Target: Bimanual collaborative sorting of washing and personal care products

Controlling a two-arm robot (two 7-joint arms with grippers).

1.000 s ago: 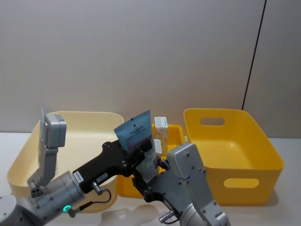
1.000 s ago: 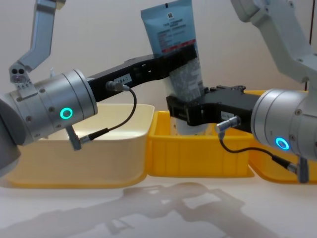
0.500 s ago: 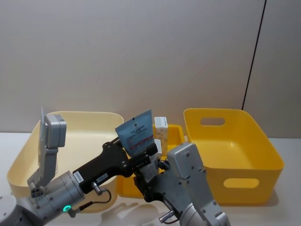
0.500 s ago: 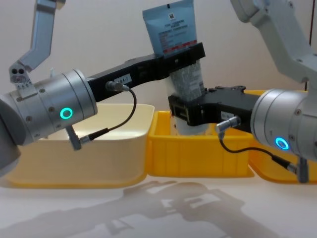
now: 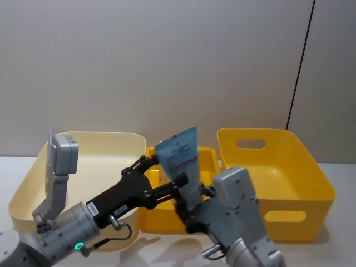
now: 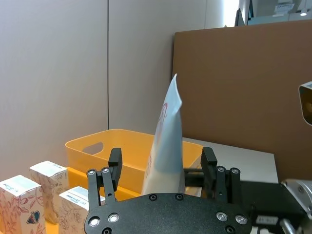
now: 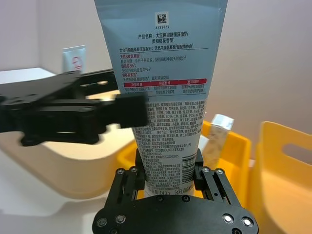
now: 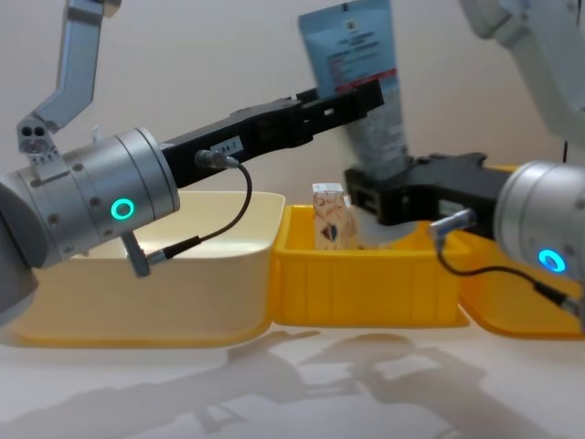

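1. My right gripper (image 7: 168, 181) was pinched on the tube (image 7: 163, 97) near its lower end, one finger pressed to each side, above the middle bin (image 8: 366, 283).
2. The tube stood nearly upright above that bin with its blue crimped end on top. Its top tipped a little toward the bin's left side.
3. My left gripper (image 6: 162, 152) was spread wide, also above the middle bin, at the tube's upper half. In the left wrist view the tube stood edge-on between the two fingers (image 6: 115, 161), with a gap on each side.
4. Small cartons (image 6: 46, 181) stood upright inside the middle bin, below the tube. One (image 8: 331, 215) rose past the bin's front rim, just left of my right gripper.
5. The cream bin (image 5: 33, 178) sat against the middle bin's left wall.
6. The big bin (image 5: 289, 183) sat just right of the middle bin, its mouth facing up and its rim above the tube's held end.
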